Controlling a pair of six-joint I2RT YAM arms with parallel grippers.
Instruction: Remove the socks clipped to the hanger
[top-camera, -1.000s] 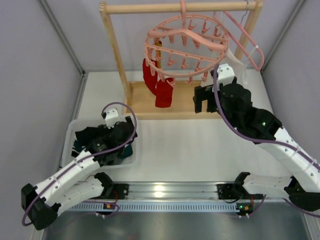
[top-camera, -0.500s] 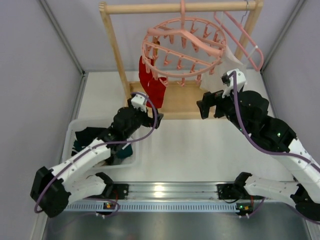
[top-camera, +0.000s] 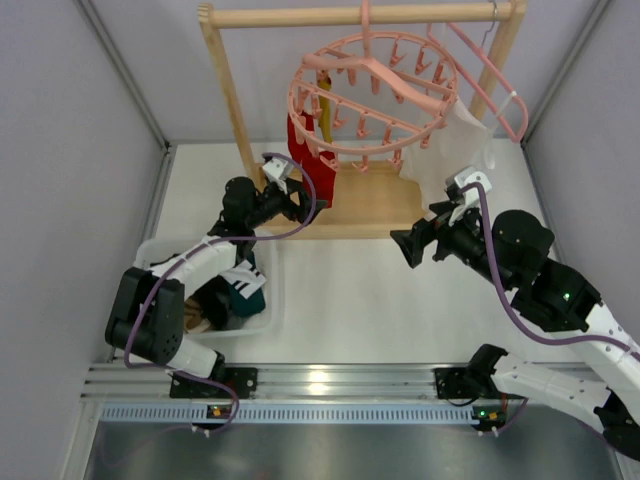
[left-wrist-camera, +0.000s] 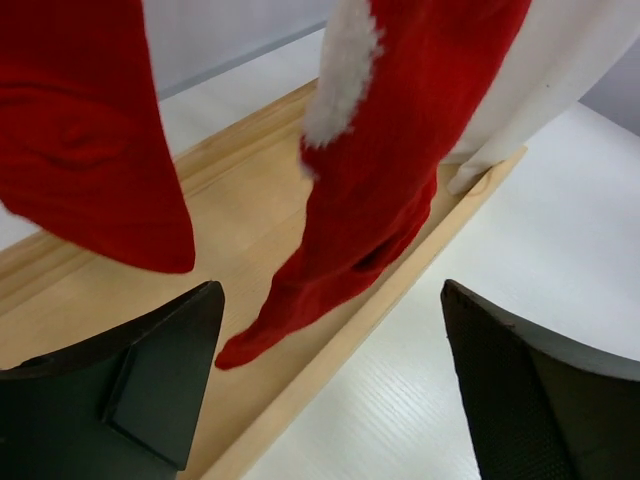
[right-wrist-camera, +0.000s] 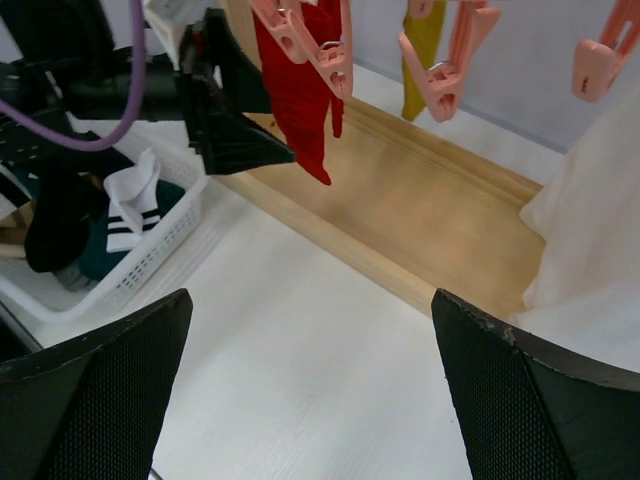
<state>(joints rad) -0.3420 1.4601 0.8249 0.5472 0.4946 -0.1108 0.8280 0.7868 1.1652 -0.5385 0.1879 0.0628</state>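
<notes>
Our left gripper (left-wrist-camera: 330, 300) is spread wide just below the hanger (top-camera: 296, 100). The red socks (left-wrist-camera: 380, 180) hang from the hanger's left clips, one toe ahead of the gap between the fingers. Our right gripper (right-wrist-camera: 310, 295), also spread, sits below the hanger's right side, apart from the socks.

White-and-black arms (top-camera: 195, 263), purple cables (right-wrist-camera: 137, 50)

Bright, even light came from overhead, shadows fell soft and faint on the white table (top-camera: 350, 300), a small glare patch shone on the metal rail (top-camera: 320, 379), the red sock (left-wrist-camera: 375, 190) looked slightly blurred up close.
</notes>
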